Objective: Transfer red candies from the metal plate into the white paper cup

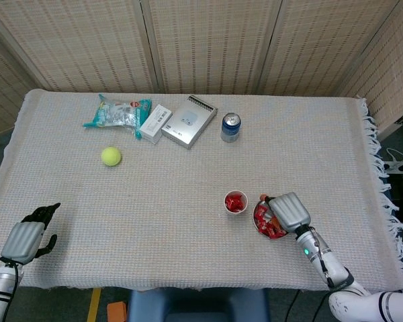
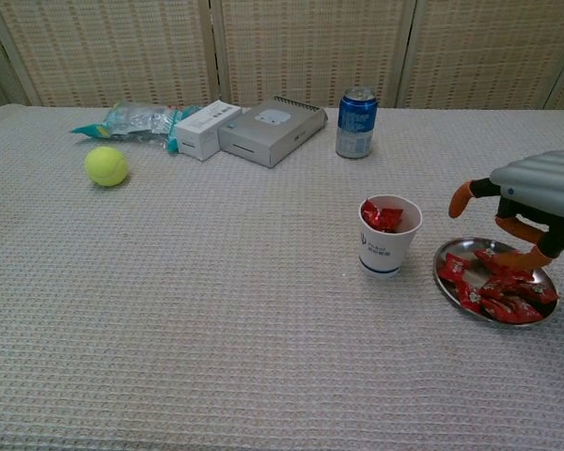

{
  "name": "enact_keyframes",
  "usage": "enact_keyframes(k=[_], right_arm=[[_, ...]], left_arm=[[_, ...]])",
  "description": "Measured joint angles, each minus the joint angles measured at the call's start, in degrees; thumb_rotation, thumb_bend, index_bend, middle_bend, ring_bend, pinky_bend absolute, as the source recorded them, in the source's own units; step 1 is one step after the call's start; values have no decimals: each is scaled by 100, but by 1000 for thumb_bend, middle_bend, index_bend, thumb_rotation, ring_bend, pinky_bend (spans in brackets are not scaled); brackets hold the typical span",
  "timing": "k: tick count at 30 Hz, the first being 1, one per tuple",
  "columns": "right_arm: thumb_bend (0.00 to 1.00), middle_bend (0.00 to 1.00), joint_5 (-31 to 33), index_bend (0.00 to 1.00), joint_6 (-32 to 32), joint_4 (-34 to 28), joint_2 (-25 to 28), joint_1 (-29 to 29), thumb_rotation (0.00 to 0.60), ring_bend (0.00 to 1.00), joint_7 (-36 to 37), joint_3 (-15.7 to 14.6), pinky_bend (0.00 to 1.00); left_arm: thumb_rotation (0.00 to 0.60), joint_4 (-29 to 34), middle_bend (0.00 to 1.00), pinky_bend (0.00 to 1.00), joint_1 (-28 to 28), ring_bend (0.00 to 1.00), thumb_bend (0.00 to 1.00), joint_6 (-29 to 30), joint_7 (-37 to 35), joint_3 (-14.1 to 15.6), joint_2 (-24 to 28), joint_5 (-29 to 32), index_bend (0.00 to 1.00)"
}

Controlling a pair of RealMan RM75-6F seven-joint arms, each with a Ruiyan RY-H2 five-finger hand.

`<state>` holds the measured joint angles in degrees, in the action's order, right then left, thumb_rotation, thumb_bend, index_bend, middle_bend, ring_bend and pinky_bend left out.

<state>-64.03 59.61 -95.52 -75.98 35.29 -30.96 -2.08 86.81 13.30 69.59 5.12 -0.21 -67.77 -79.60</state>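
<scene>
The white paper cup stands upright with red candies showing at its rim. Right of it the metal plate holds several red candies. My right hand hovers over the plate with its orange-tipped fingers spread and pointing down at the candies, nothing held. My left hand hovers over the table's front left corner, holding nothing; its dark fingers are spread.
Along the back lie a snack bag, a white box, a grey device and a blue can. A yellow-green tennis ball sits at the left. The table's fringed edge runs along the right.
</scene>
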Motion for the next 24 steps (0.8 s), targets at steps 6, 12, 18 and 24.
enact_keyframes(k=[6, 12, 18, 24], right_arm=[[241, 843, -213, 311, -83, 296, -140, -132, 600, 880, -75, -207, 1000], [240, 843, -233, 347, -189, 396, -251, -179, 600, 880, -182, -236, 1000], [240, 843, -248, 400, -214, 561, -372, -211, 600, 880, -286, -229, 1000], [241, 843, -268, 427, -216, 711, -501, -256, 600, 881, -358, -206, 1000]], left_arm=[[600, 6, 103, 263, -3, 95, 471, 1, 26, -8, -5, 32, 0], [600, -2, 103, 263, 0, 95, 472, -2, -5, -5, 7, 20, 0], [600, -1, 103, 263, -2, 95, 471, 7, 1, -1, 2, 11, 0], [600, -2, 103, 263, 0, 95, 471, -2, 0, -4, 3, 22, 0]])
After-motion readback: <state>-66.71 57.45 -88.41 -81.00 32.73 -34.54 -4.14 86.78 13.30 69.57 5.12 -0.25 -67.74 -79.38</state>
